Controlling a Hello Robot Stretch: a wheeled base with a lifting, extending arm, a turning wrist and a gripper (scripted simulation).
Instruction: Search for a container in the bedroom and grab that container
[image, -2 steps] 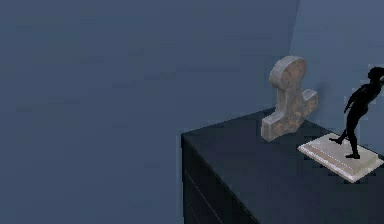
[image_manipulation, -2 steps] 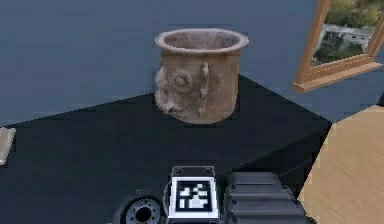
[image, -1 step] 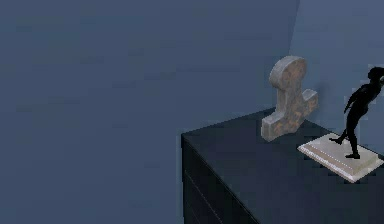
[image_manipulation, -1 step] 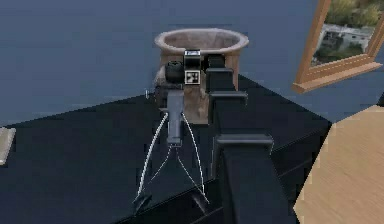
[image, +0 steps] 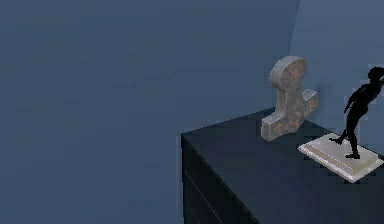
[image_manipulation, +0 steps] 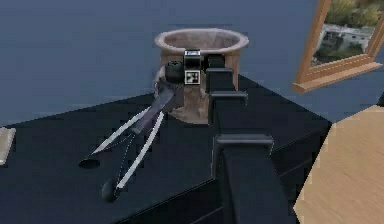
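A brown, wide-rimmed pot-like container (image_manipulation: 200, 45) stands on the dark dresser top (image_manipulation: 60, 190) in the arm side view, near its back edge. My arm's dark bar (image_manipulation: 240, 150) reaches up to it, and the two white marker squares sit right in front of the container. From there the gripper (image_manipulation: 105, 170) points down and left, its thin fingers (image_manipulation: 130, 128) lying over bare dresser top, away from the container. It holds nothing.
The forward view shows the dark dresser (image: 250, 175) against blue walls, bearing a grey stone sculpture (image: 288, 100) and a black figure statue (image: 355, 125) on a white base. In the arm side view a wood-framed window (image_manipulation: 345, 70) is at upper right, wooden floor (image_manipulation: 350, 170) at lower right.
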